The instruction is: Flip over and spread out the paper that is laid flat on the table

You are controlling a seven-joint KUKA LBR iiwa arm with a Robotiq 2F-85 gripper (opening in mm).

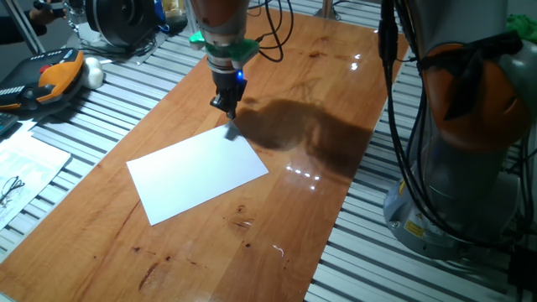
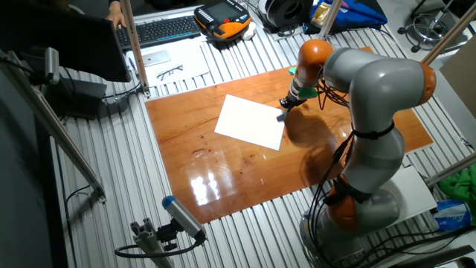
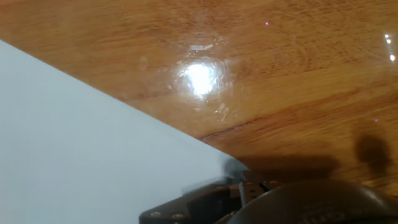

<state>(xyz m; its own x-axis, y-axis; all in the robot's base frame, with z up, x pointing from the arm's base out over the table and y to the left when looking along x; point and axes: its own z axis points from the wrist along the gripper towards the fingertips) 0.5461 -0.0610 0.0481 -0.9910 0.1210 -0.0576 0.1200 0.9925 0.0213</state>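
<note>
1. On the counter [image 1: 319, 101], a glossy reddish-brown wooden board, the paper [image 1: 197, 173] lies flat with its plain white face up, roughly in the middle of the board and turned at an angle to its edges.

2. At the sheet's far corner (the one nearest the arm's base side in the other fixed view), the tool [image 1: 228, 117] is down low with its tips at or just beside the paper's edge. The hand view shows that corner running right up to the dark tool body at the bottom of the frame.

3. The tool is shut, but I cannot tell whether it has any hold on the paper: the tips are small and dark in both fixed views, and the hand view shows only part of the mechanism.

4. Progress, as I judge it: early. No corner is visibly lifted, and no printed face shows.

5. Still left: getting a grip on that corner, lifting it, carrying the sheet over onto its other face, and laying it out smooth.
</note>
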